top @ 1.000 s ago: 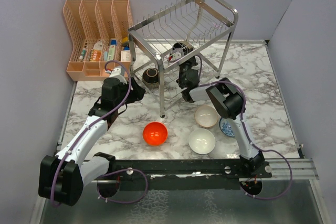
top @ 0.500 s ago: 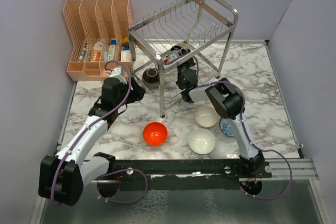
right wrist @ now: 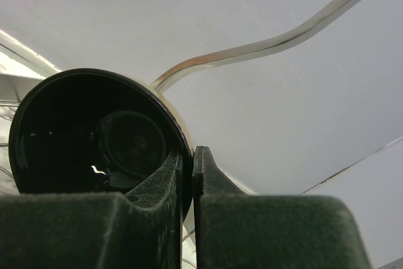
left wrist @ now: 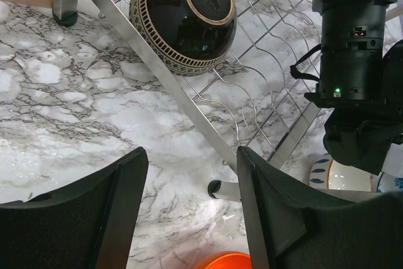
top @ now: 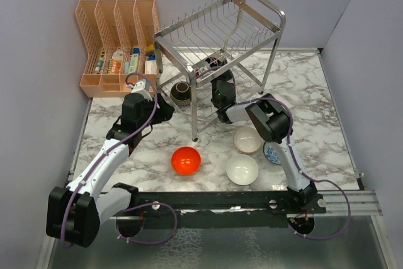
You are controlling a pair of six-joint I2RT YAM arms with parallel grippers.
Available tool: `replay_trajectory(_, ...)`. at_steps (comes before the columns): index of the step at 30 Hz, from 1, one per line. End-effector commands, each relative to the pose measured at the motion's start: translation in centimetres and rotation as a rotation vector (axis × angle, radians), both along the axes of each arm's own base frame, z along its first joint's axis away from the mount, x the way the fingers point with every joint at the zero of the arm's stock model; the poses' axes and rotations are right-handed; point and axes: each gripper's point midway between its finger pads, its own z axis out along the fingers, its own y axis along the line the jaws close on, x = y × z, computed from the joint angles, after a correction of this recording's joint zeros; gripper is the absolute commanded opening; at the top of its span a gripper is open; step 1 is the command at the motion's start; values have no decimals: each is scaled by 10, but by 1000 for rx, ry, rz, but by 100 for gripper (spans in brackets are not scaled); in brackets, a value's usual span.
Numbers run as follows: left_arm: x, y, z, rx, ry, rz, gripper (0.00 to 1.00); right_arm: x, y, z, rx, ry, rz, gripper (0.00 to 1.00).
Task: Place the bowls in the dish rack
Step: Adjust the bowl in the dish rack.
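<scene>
The steel dish rack (top: 217, 26) stands at the back centre. A dark bowl with a patterned band (left wrist: 182, 17) lies tipped on its lower wire tier (top: 181, 92). My right gripper (right wrist: 192, 155) is shut on the rim of a second glossy dark bowl (right wrist: 94, 137), holding it inside the rack under the upper tier (top: 215, 64). My left gripper (left wrist: 192, 212) hangs open over bare marble by the rack's front leg (left wrist: 220, 189), holding nothing. A red bowl (top: 186, 160), a white bowl (top: 242, 169) and a beige bowl (top: 247, 138) sit on the table. A blue-patterned bowl (top: 272, 154) is partly hidden behind the right arm.
A peach plastic organiser (top: 119, 42) with bottles stands at the back left. The rack's looped handle bar (right wrist: 283, 39) curves just above the held bowl. The right arm's wrist (left wrist: 349, 48) reaches over the lower tier. Grey walls close in both sides.
The right gripper with its dark bowl has shifted slightly inside the rack. The left arm and the bowls on the table have not moved.
</scene>
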Motion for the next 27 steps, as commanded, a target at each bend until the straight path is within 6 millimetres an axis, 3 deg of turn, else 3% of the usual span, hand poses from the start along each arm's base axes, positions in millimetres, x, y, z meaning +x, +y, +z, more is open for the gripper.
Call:
replay_trajectory(1, 6, 0, 15, -5, -51, -2, 61, -4, 20, 1, -60, 2, 75, 1)
replay_trajectory(14, 7, 0, 16, -5, -54, 0, 61, -20, 52, 2, -122, 55, 243, 4)
replay_trajectory(21, 7, 0, 15, -4, -50, 2, 61, -17, 39, 11, -108, -10, 145, 1)
replay_trajectory(24, 7, 0, 14, -4, -48, 0, 61, -18, 41, 9, -113, 4, 161, 1)
replay_trajectory(27, 8, 0, 14, -4, -50, 1, 61, -21, 45, 7, -117, 19, 191, 7)
